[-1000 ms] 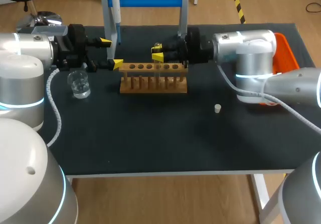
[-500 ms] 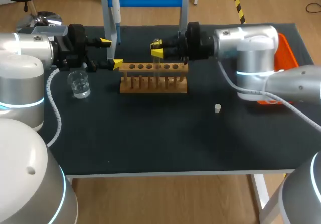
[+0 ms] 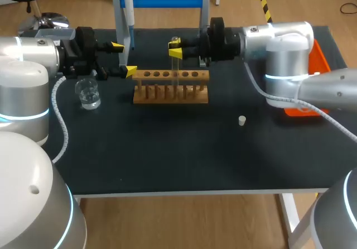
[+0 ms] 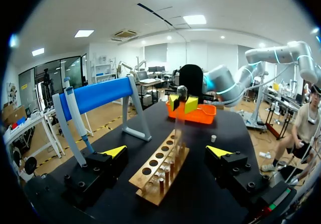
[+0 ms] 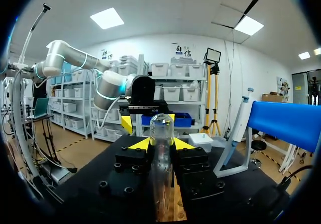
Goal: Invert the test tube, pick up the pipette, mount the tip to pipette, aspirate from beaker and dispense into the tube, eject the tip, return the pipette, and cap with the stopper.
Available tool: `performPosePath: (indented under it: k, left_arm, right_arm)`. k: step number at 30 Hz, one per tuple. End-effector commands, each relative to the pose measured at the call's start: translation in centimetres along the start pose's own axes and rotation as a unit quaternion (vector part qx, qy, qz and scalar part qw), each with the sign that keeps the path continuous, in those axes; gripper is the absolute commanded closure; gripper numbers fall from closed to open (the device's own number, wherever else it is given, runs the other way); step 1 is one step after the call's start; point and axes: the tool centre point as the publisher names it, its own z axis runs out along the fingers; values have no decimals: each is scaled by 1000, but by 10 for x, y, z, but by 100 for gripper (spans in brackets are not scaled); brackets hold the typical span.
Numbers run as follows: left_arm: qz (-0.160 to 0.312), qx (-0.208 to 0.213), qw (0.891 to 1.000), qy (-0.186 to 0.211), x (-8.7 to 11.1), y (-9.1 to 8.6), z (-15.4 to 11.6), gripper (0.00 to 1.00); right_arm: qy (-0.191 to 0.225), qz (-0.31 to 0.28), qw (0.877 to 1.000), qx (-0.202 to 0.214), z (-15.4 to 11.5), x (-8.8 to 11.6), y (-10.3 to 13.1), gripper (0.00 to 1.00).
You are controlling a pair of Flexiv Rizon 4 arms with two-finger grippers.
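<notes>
— Glass on the rise: is the test tube [image 3: 177, 65] out?
— Nearly. The right gripper [image 3: 175, 49], clamped on it, has drawn it up from the wooden rack [image 3: 170, 87], inversion next; the left gripper [image 3: 123, 58] waits spread, empty.

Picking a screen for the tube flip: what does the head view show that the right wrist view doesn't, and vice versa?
Head view only: the beaker, the stopper and the orange tray. Right wrist view only: a close look at both fingers touching the test tube from two sides, its rounded end up. Both: the test tube, the pipette and the left gripper.
</notes>
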Motion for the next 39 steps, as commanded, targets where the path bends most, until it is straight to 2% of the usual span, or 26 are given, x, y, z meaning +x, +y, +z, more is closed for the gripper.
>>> performPosePath:
  k: [1,9,15,33,36,39]
  left_arm:
    - [0,0,1000,-1,1,0,0,0]
    - [0,0,1000,-1,1,0,0,0]
    - [0,0,1000,-1,1,0,0,0]
    - [0,0,1000,-1,1,0,0,0]
    - [0,0,1000,-1,1,0,0,0]
    - [0,0,1000,-1,1,0,0,0]
  right_arm:
    - [-3,0,1000,4,-2,4,10,100]
    - [-10,-4,1000,-1,-3,9,30,100]
    - [-23,-4,1000,5,-11,22,49,100]
    - [-23,-4,1000,5,-11,22,49,100]
    - [-30,74,997,10,-18,20,46,100]
    - [-28,164,986,17,-25,18,47,100]
